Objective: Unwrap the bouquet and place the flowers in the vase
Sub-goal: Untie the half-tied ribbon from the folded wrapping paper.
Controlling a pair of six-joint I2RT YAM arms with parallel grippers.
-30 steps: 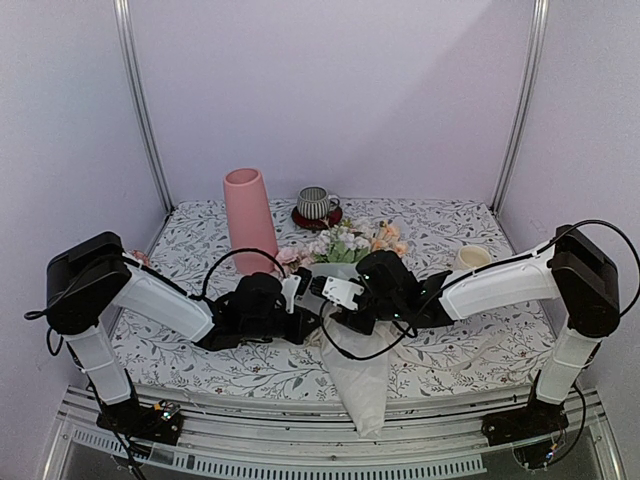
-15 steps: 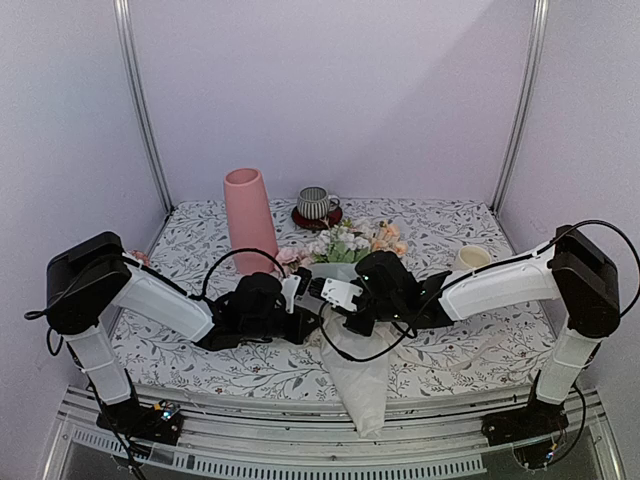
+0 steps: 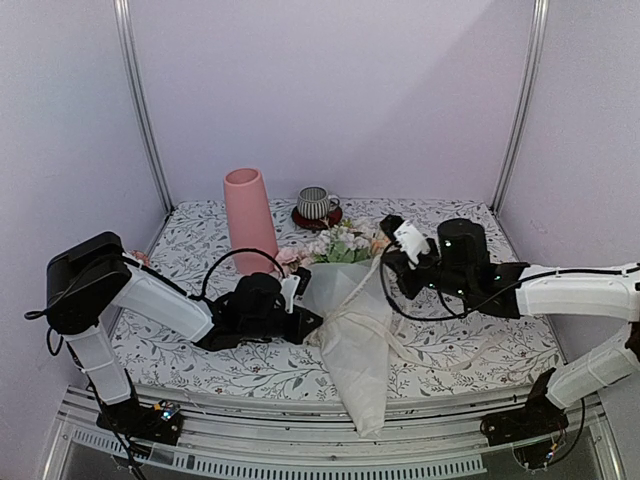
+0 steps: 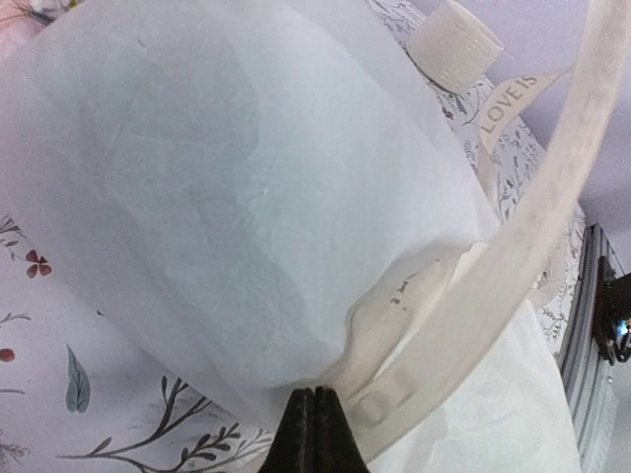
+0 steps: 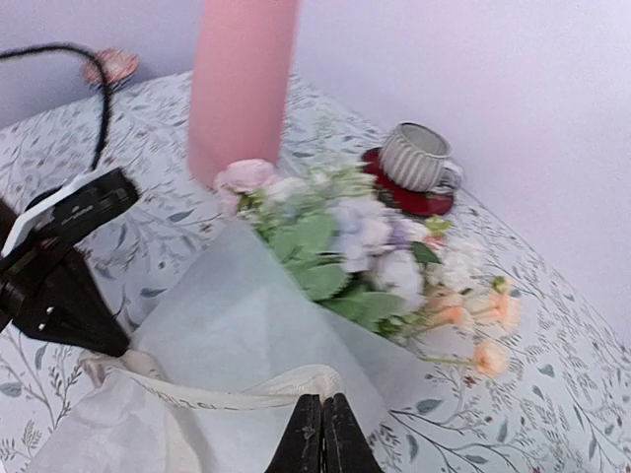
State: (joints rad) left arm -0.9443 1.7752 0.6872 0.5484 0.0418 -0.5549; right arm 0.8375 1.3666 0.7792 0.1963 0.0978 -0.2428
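Note:
The bouquet [image 3: 352, 330] lies in mid-table, its white wrapping paper [image 4: 227, 187] pointing toward the near edge and its flowers [image 3: 345, 243] toward the back. My left gripper [image 3: 312, 312] is shut on the left side of the paper's tied waist, its fingertips [image 4: 314, 426] pinched beside the cream ribbon [image 4: 513, 256]. My right gripper [image 3: 386, 262] is raised to the right of the blooms [image 5: 365, 236] and shut on the ribbon [image 5: 246, 389], which stretches from the wrap up to it. The pink vase [image 3: 249, 218] stands upright at the back left, also in the right wrist view [image 5: 242, 79].
A grey striped mug [image 3: 316, 203] on a red coaster stands behind the flowers. A cream mug [image 4: 455, 49] sits on the right side. A small pink object [image 3: 138, 258] lies at the left edge. The wrap's tail [image 3: 365, 410] hangs over the front edge.
My right gripper has shut on the ribbon and pulled back to the right and upward, drawing the ribbon out from the bouquet. The left arm has stayed put.

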